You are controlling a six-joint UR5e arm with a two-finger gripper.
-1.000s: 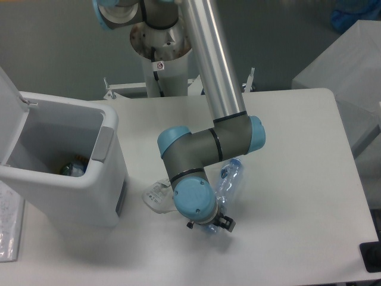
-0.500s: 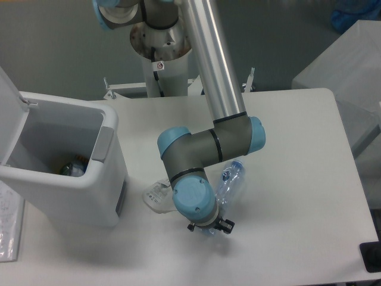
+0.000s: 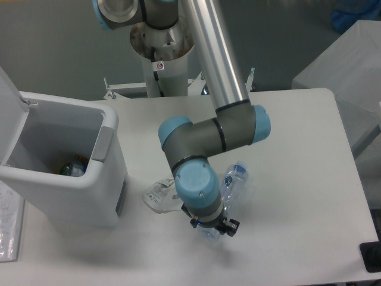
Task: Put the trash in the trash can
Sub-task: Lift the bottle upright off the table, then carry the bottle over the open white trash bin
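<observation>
Hiding under the wrist, the gripper (image 3: pixel 209 229) touches the bottle (image 3: pixel 229 186); its opening cannot be judged.

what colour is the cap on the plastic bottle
Blue; the bottle cap shows best in the fixed camera view.

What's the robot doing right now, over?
Gripper down over the bottle, jaws hidden by the wrist. Wrapper on table beside the trash can, lid open. Nothing blocking.
</observation>
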